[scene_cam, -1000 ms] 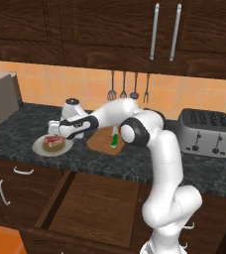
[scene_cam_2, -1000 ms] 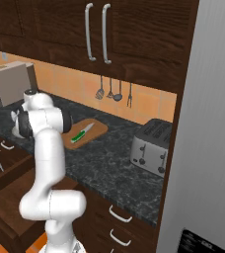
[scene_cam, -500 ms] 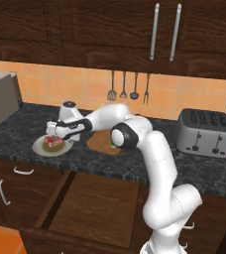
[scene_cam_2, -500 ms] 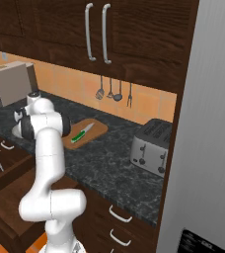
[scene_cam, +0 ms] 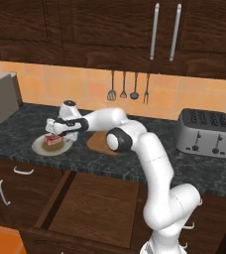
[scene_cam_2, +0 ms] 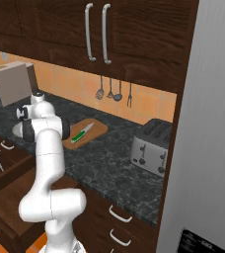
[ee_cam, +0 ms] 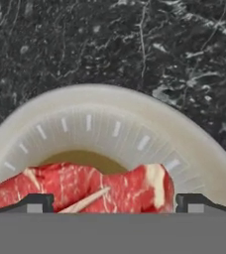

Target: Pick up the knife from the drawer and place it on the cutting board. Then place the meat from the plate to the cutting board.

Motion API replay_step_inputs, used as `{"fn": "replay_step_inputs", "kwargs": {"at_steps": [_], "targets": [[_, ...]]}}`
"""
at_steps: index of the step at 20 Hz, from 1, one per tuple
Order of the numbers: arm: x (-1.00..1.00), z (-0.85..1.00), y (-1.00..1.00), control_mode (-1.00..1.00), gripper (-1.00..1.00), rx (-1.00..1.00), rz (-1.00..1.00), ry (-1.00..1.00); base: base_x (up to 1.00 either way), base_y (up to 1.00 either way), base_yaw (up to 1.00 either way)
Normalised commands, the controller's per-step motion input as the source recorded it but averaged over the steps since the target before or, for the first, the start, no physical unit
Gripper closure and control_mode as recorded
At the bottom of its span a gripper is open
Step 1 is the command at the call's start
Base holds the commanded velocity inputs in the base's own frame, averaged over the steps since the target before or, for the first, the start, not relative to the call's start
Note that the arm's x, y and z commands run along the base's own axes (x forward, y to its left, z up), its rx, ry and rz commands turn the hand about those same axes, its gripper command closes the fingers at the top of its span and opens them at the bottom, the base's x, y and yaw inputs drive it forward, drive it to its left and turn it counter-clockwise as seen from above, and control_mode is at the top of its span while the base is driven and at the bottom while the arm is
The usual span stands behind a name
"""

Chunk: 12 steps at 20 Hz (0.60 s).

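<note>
Red raw meat [ee_cam: 85, 187] with pale marbling lies on the brownish centre of the off-white plate [ee_cam: 194, 149], and the plate serves as the landmark for everything else. The end effector [ee_cam: 114, 202] stands spread wide above the plate; in the hand view its two dark fingertips [ee_cam: 33, 202] sit on either side of the meat, near its two ends, with nothing clamped between them. Whether the tips touch the meat or the plate cannot be told. From the left base view the end effector [scene_cam: 54, 133] hangs just over the meat [scene_cam: 52, 141] on the plate [scene_cam: 40, 148], with the white arm [scene_cam: 149, 163] reaching to it from the right. Beside the plate, on the arm's side, the light-brown cutting board [scene_cam_2: 92, 132] lies flat on the dark speckled table [scene_cam_2: 109, 158], and the green-handled knife [scene_cam_2: 81, 134] rests on the board. Below the table's front edge and to the right of the plate, the wide brown drawer [scene_cam: 95, 203] stands pulled out. Well apart from the plate, at the far right of the table, sits a silver toaster [scene_cam: 204, 132].
</note>
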Motion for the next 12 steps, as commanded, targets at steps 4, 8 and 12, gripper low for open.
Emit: {"fn": "replay_step_inputs", "kwargs": {"at_steps": [4, 8, 12], "targets": [[-0.12, -0.18, 0.24, -1.0, 1.0, 0.0, -0.06, 0.07, 0.0, 0.0, 0.0], [-0.32, -0.11, 0.04, -1.0, 1.0, 0.0, -0.05, 0.02, 0.0, 0.0, 0.0], [-0.61, 0.04, -0.07, -1.0, 1.0, 0.0, -0.03, -0.02, 0.0, 0.0, 0.0]]}}
